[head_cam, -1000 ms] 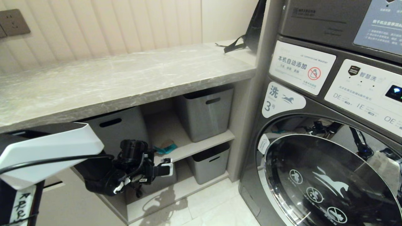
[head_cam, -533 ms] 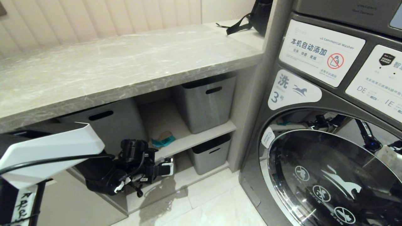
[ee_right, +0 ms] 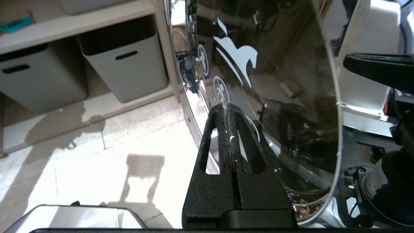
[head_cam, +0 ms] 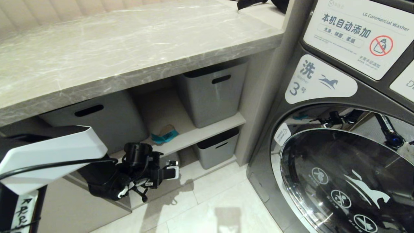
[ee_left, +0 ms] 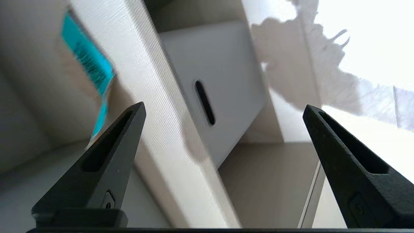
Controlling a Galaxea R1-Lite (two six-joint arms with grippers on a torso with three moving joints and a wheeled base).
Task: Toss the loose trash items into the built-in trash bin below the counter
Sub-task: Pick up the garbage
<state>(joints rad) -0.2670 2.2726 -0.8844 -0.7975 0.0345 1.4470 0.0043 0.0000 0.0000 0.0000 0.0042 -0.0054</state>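
Observation:
A small teal paper scrap (head_cam: pixel 164 135) (ee_left: pixel 87 61) (ee_right: pixel 14 24) lies on the middle shelf under the grey veined counter (head_cam: pixel 129 55), between two grey tubs. My left gripper (head_cam: pixel 173 169) (ee_left: pixel 224 108) hangs open and empty just in front of the shelf's front edge, slightly below the scrap and to its right. In its wrist view the scrap sits beyond one black finger (ee_left: pixel 113 152). My right gripper (ee_right: pixel 226 108) is shut on nothing, low beside the washer door. The built-in trash bin is out of view, and no bottle or wrapper shows.
Grey tubs with slot handles stand on the upper shelf (head_cam: pixel 210 94) (head_cam: pixel 97 119) and on the lower one (head_cam: pixel 216 150). A washing machine with a round glass door (head_cam: pixel 339 174) fills the right. A black strap (head_cam: pixel 250 4) lies at the counter's far end. Pale floor tiles (head_cam: pixel 220 207) lie in front.
The whole picture has slid upward as the camera tipped down: counter and shelves sit higher. The left gripper keeps its place in the picture and stays open.

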